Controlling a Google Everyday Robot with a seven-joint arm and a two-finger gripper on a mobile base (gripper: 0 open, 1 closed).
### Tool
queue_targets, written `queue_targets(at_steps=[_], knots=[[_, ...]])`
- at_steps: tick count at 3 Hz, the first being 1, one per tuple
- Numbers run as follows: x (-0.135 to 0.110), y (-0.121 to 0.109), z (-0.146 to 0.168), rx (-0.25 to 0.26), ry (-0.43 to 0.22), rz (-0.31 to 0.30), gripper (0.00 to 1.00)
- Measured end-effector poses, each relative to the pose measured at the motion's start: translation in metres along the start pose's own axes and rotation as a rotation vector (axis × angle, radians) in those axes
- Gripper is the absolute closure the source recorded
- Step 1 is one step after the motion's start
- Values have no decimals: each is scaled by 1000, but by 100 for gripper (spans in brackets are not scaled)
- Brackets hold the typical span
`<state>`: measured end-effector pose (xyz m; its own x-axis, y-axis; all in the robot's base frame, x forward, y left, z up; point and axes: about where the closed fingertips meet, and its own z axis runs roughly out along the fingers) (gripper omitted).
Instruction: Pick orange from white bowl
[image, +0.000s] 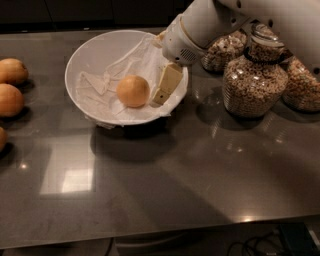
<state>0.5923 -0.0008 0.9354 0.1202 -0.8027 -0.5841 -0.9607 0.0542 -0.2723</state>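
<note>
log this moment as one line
phase: reach | gripper: inside bowl, right of orange | orange: on paper in bowl, not lifted | bowl: on table

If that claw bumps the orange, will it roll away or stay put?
It probably rolls: the orange is round and smooth. The crumpled paper and sloping white bowl should catch it. The gripper, inside the bowl just beside it, might nudge it across.
</note>
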Motion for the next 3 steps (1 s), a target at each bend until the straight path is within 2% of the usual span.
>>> queue_targets(at_steps=[1, 3], knots=[[-3, -6, 24, -44, -8, -5, 0], [-4, -12, 49, -71, -3, -29, 0]])
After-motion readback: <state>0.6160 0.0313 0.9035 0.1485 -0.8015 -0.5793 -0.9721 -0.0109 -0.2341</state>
